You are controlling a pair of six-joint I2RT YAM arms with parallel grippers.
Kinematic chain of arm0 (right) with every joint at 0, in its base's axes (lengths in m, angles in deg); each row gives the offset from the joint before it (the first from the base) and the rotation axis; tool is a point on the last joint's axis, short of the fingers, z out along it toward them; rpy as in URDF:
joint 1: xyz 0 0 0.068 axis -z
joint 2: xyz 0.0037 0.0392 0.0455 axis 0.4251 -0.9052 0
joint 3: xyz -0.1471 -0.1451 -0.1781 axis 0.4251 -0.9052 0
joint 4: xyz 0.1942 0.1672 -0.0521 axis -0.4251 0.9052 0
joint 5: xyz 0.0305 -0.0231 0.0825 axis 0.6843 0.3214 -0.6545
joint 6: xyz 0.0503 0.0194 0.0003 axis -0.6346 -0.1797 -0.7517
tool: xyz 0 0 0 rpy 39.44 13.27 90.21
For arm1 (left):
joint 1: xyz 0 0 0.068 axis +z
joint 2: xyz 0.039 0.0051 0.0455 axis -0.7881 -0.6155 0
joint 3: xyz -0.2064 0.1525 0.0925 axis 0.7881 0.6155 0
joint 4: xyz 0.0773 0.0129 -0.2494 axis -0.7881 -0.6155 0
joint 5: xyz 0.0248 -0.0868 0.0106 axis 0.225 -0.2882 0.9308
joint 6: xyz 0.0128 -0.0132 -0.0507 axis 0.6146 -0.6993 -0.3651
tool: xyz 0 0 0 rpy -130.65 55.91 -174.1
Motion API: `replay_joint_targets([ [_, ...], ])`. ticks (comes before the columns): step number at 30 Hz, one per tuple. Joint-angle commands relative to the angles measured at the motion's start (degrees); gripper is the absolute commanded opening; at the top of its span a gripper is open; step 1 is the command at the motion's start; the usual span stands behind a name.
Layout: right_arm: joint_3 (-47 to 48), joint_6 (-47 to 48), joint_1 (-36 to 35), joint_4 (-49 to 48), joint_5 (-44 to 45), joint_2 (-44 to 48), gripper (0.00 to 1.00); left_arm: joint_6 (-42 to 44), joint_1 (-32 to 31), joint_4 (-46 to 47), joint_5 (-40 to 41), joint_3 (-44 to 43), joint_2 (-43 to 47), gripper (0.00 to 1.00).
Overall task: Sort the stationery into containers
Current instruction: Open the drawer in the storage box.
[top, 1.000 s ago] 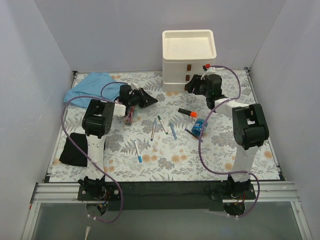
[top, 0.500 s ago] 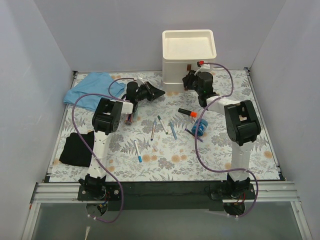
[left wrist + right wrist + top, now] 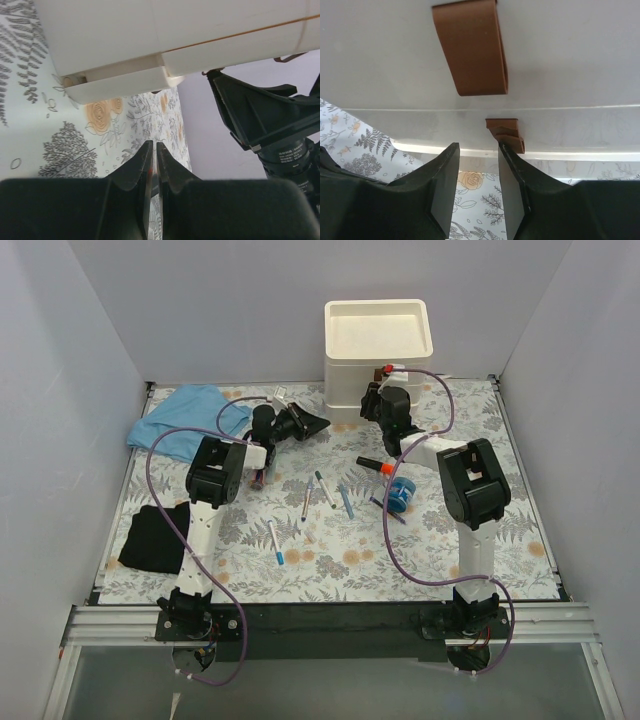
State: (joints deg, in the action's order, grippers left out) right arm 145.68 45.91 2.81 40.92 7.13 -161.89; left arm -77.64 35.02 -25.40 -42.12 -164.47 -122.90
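Here the right gripper, jaws half parted and empty, faces a flexible handle of the drawer unit, probably the best pinch point on light, slick plastic; left gripper closed, empty.

The cream-white front of the drawer unit fills the upper half of the view. A reddish-brown upper handle stands out from one drawer. A smaller part of the lower handle shows on the drawer beneath. The right gripper rises from the bottom edge, its black jaws apart with nothing between them. The right fingertip sits just at the lower handle; contact cannot be told. Below the unit lies the floral-patterned desk.
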Motion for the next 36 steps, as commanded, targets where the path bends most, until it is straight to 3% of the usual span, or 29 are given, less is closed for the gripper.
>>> replay_joint_targets([
  [1,0.2,1.5,0.1,-0.1,4.4,1.6,0.46,-1.1,0.4,1.5,-0.2,-2.5,-2.0,0.08],
  [6,0.3,3.0,0.1,0.6,5.8,1.7,0.5,-1.4,0.5,1.7,-0.3,-3.3,-2.8,0.08],
  [8,1.2,3.0,0.2,1.0,5.8,1.1,0.57,-1.5,0.6,1.9,-0.3,-3.1,-2.7,0.08],
  [13,3.3,3.6,0.3,1.2,6.4,-0.4,0.63,-1.5,0.8,2.2,-0.3,-2.5,-2.7,0.08],
  [20,4.3,4.4,0.5,0.6,7.4,-1.6,0.63,-1.9,0.7,2.2,-0.4,-3.0,-3.2,0.09],
  [22,4.2,4.9,0.4,0.2,7.1,-1.7,0.53,-2.0,0.8,2.2,-0.4,-3.2,-3.4,0.09],
  [24,3.9,5.1,0.5,0.1,7.2,-1.7,0.5,-1.9,0.8,2.1,-0.4,-3.3,-3.5,0.09],
  [27,2.7,5.1,0.5,0.1,6.2,-1.0,0.3,-2.2,0.7,2.4,-0.4,-3.5,-3.7,0.09],
  [28,2.1,5.0,0.4,0.1,5.9,-0.7,0.19,-2.2,0.7,2.6,-0.4,-3.4,-3.8,0.09],
  [31,-0.8,5.0,0.0,0.1,4.9,1.7,0.01,-2.7,0.7,3.1,-0.3,-3.5,-4.2,0.09],
  [36,-6.8,5.6,-1.2,0.7,3.8,7.8,0.01,-3.4,0.5,3.4,0.1,-6.5,-6.6,0.09],
])
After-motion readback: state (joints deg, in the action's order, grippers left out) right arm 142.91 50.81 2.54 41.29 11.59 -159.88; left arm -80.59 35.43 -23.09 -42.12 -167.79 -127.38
